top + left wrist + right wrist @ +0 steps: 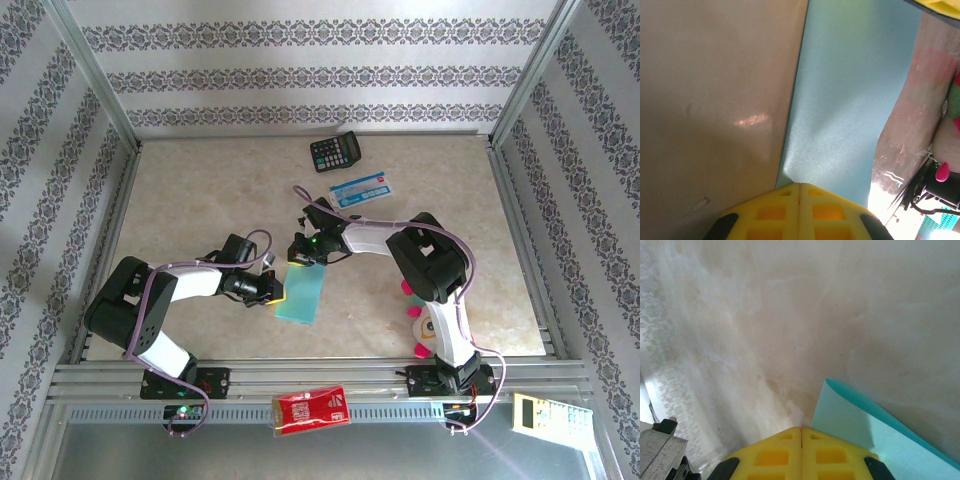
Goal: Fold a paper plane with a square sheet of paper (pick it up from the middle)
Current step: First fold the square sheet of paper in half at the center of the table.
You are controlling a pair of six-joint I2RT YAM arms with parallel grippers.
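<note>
**Turquoise paper half folded, both jaws shut or nearly shut at its edges**

Turquoise and thin, the sheet of paper (302,296) lies on the desk (200,190) between the two arms, a little ahead of their bases. It shows as a narrow rectangle, so I judge it already folded once down the middle.

The left jaws are almost closed. Their yellow fingers (765,215) are nearly together, with the tips at the paper's left long edge, near a corner. The right jaws are closed. Their fingers (835,455) meet the paper's far end, where one corner curls slightly off the desk. Whether either pair pinches the paper or only touches it, I cannot tell.

The step in hand looks like setting the crease. To do it well, one closed tip should pin the paper while the other runs along the fold. The pressure should be light and steady, because the smooth desk would let the paper slide. The raised corner should be flattened and the edges matched before the crease is sharpened.
</note>
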